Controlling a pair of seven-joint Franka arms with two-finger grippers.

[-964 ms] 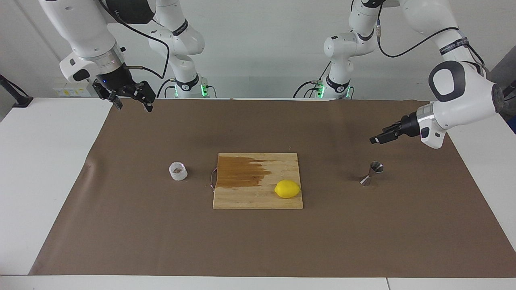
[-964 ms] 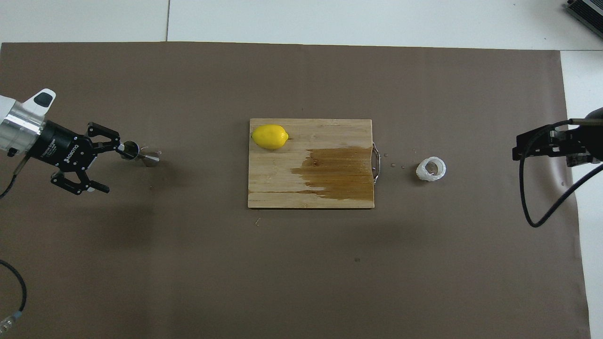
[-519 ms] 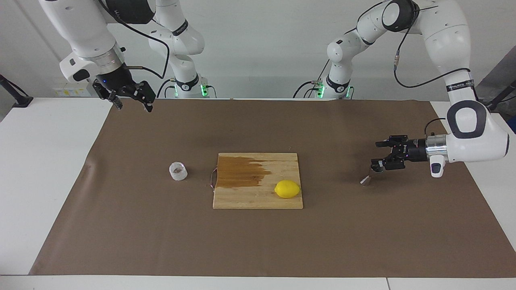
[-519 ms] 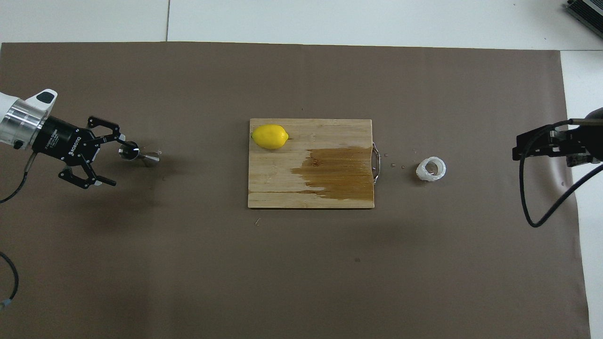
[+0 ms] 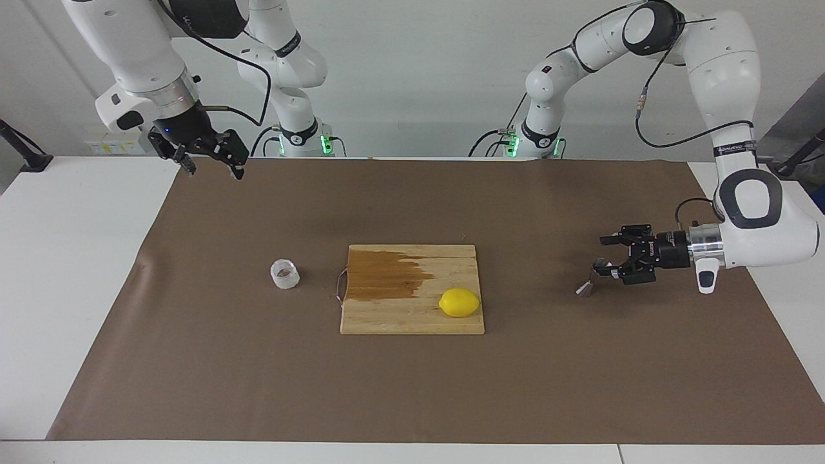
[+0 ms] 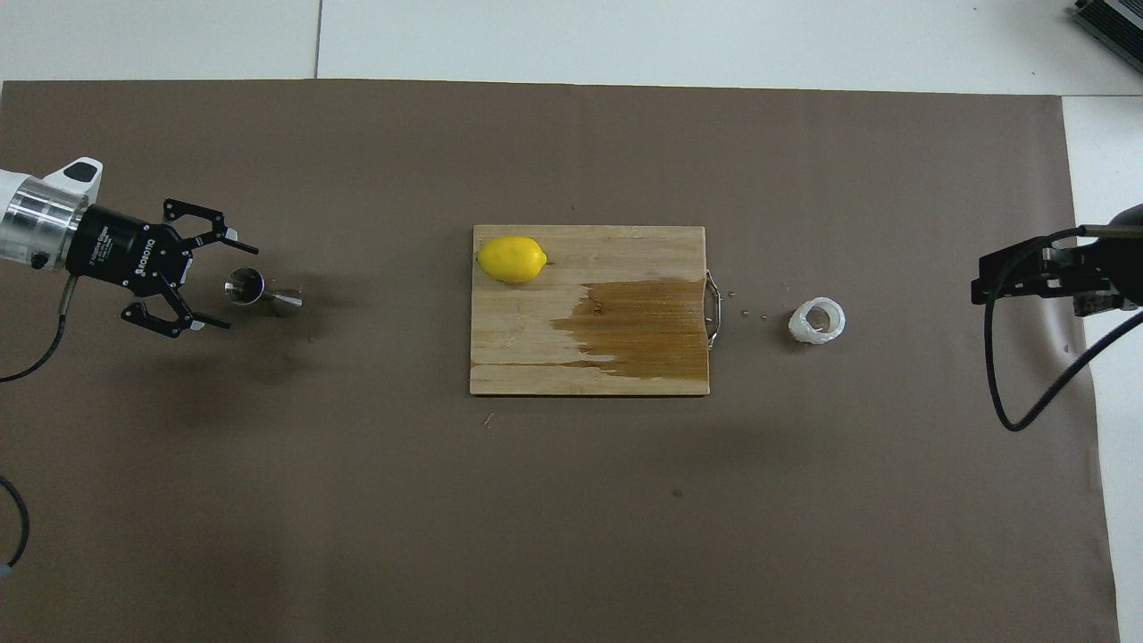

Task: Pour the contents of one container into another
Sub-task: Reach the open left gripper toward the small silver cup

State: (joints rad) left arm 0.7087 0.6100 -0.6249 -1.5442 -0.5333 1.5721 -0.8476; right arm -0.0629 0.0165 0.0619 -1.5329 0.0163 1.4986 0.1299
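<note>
Left hand (image 6: pixel 234 286): open, low, lying level beside the jigger (image 6: pixel 261 292), which we find upright on the brown surface (image 6: pixel 571 500) at the left arm's end, just off the fingertips and in line with them. Right hand (image 5: pixel 213 169): open, raised, waiting over its own end. Cup (image 6: pixel 817 321): nearest the right arm, beside the cutting board (image 6: pixel 536 357).

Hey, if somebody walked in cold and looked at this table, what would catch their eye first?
Probably the bright yellow lemon on the wooden cutting board at mid-table, beside a dark wet stain on the board. Next, the left end effector, open and level with the steel jigger at its end of the table. The translucent plastic cup stands alone toward the right arm's end.
</note>
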